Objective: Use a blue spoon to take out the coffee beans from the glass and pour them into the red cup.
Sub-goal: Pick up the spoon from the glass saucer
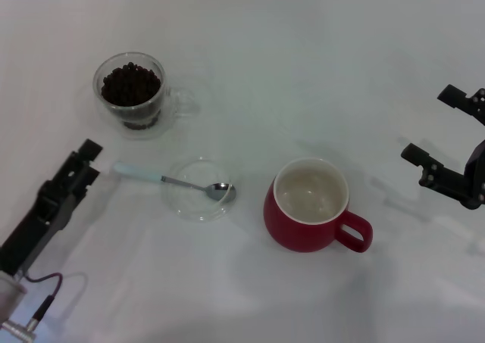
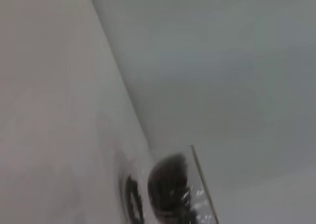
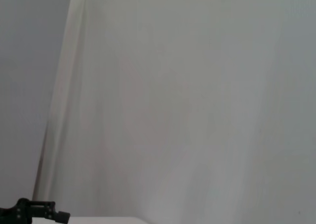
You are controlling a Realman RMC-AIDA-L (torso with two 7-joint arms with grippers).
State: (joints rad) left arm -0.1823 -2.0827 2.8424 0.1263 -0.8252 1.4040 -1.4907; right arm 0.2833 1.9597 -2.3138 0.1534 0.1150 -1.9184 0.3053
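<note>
The glass [image 1: 130, 93] stands at the back left, filled with dark coffee beans [image 1: 131, 84], its handle pointing right; the left wrist view also catches the glass [image 2: 168, 192]. The blue spoon [image 1: 151, 176] lies flat with its pale handle to the left and its shiny bowl resting in a shallow clear dish [image 1: 189, 203]. To the right of the dish is the red cup [image 1: 303, 226], cream inside, nothing in it, handle at the lower right. My left gripper [image 1: 89, 161] hovers open just left of the spoon's handle tip. My right gripper [image 1: 433, 125] is open wide at the far right.
The white tabletop [image 1: 303, 70] carries only these objects. A cable [image 1: 45, 282] loops beside the left arm at the lower left. In the right wrist view a dark gripper part [image 3: 34, 210] shows far off at the bottom corner.
</note>
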